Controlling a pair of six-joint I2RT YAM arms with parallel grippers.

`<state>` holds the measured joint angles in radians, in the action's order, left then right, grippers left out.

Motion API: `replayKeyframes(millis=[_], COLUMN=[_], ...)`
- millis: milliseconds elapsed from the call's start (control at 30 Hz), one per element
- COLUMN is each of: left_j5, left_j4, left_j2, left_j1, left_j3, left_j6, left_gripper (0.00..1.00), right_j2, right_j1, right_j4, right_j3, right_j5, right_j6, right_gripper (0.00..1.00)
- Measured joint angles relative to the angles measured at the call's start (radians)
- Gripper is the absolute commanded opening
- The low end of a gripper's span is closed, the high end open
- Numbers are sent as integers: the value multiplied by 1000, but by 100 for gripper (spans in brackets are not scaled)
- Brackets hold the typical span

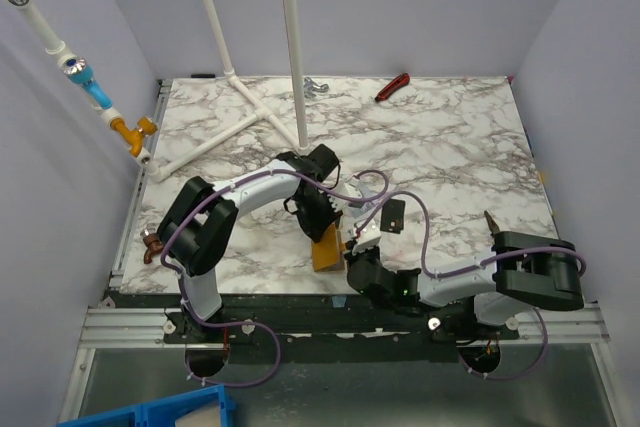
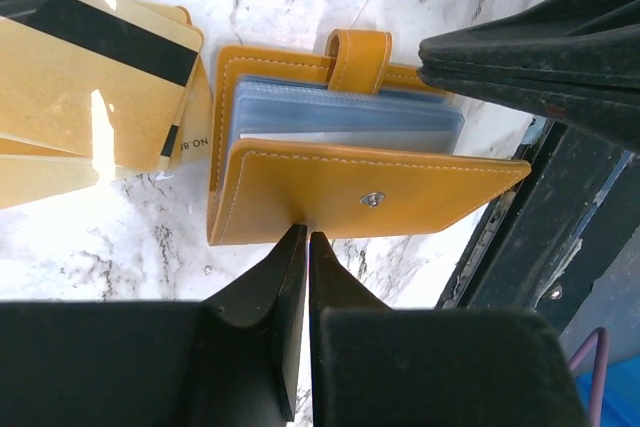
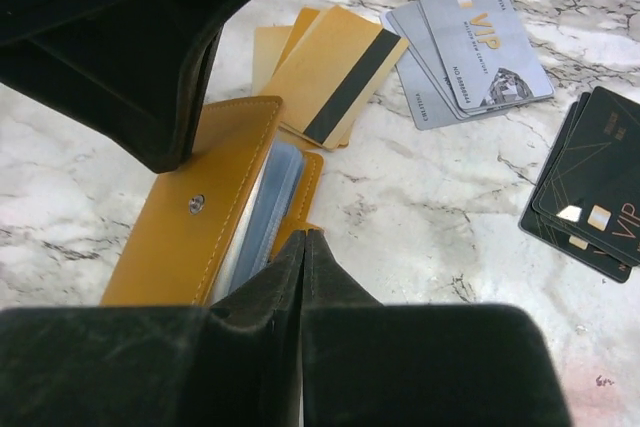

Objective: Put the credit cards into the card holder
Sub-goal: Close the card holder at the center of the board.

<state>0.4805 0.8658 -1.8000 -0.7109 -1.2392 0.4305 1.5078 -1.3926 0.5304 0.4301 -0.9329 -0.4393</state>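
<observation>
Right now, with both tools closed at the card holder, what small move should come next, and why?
Probably spread the covers. The left tool pinches the edge of the snap-side cover of the tan card holder; the right tool is shut at the opposite cover's edge. The clear sleeves are barely exposed, and the gold cards lie loose beside it.

On the marble worktop, the topmost grey-blue card is showing "VIP" in gold letters across its face. The grey card beneath it is carrying a line of small print along its edge, too small to read. A gold-tan card lying just beside the card holder is showing the letters "NO" followed by what is looking like an 8; the remainder is running under the holder.
</observation>
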Motion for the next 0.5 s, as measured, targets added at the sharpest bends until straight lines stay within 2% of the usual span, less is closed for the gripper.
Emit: replayKeyframes(millis=[67,167,233,300,500], left_j5=[0,0,0,0,-2], left_j4=[2,3,5,5,4], left_j2=[0,0,0,0,0], left_j1=[0,0,0,0,0], left_j3=[-10,-21,-22,-22,-22], left_j6=[3,6,7,7,7], left_gripper=[7,7,7,6,7], right_j2=[-24,-47,-60,-66,-57], right_j1=[0,0,0,0,0], right_j4=[10,17,38,62,162], right_j3=[-15,-39,-66,-103,-194], right_j5=[-4,-16,-14,-12,80], right_j6=[-36,-67,-55,-36,77], right_gripper=[6,27,34,38,41])
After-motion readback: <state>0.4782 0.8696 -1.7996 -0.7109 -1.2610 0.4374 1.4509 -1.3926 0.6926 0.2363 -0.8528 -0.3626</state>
